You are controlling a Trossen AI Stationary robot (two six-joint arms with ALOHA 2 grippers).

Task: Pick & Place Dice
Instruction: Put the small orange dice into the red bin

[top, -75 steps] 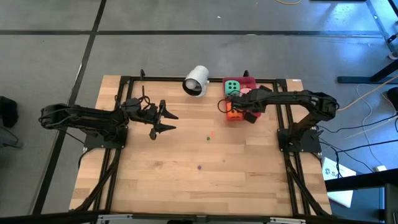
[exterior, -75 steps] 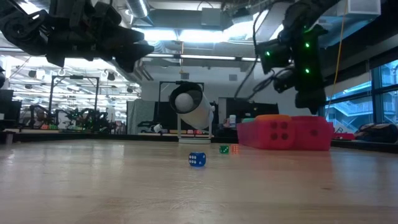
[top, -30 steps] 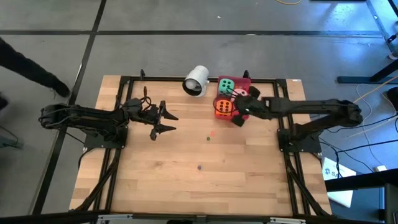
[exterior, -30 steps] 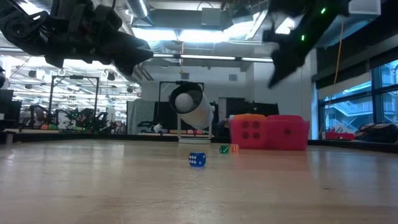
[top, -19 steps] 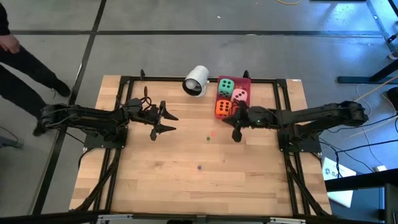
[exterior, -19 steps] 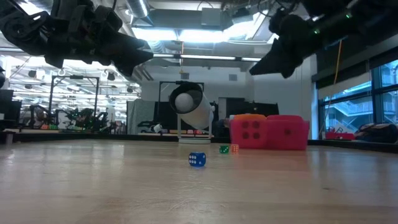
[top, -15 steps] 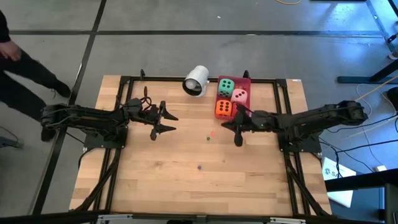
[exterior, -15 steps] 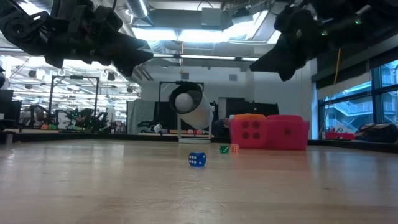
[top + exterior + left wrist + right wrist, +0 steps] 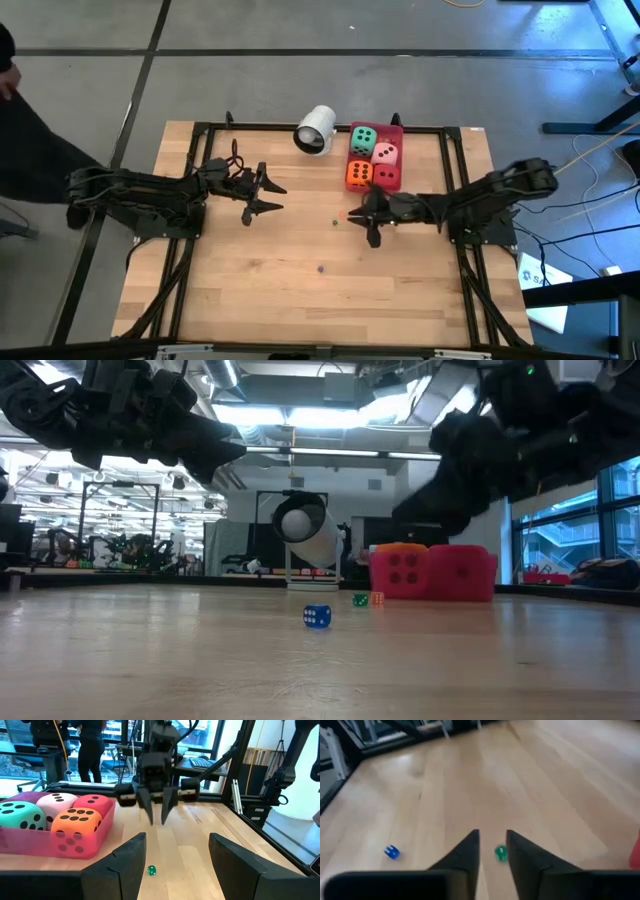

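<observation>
High view: four dice, green (image 9: 362, 138), pink (image 9: 387, 154), orange (image 9: 358, 175), red (image 9: 388, 178), packed in tray (image 9: 400, 131), tray in plain view. Right gripper (image 9: 372, 225) nearby above table, fingers slightly apart, empty. Left gripper (image 9: 262, 196) well apart, spread, empty. Low view: green and pink dice hidden.

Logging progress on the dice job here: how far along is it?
Looks done: the soft green die, pink die, orange die and red die sit in the flat red tray. In hand: nothing; the right gripper hangs open near a tiny green cube, left gripper waits open. Possibly left: that cube, a tiny blue cube and a tiny orange cube on the table.
</observation>
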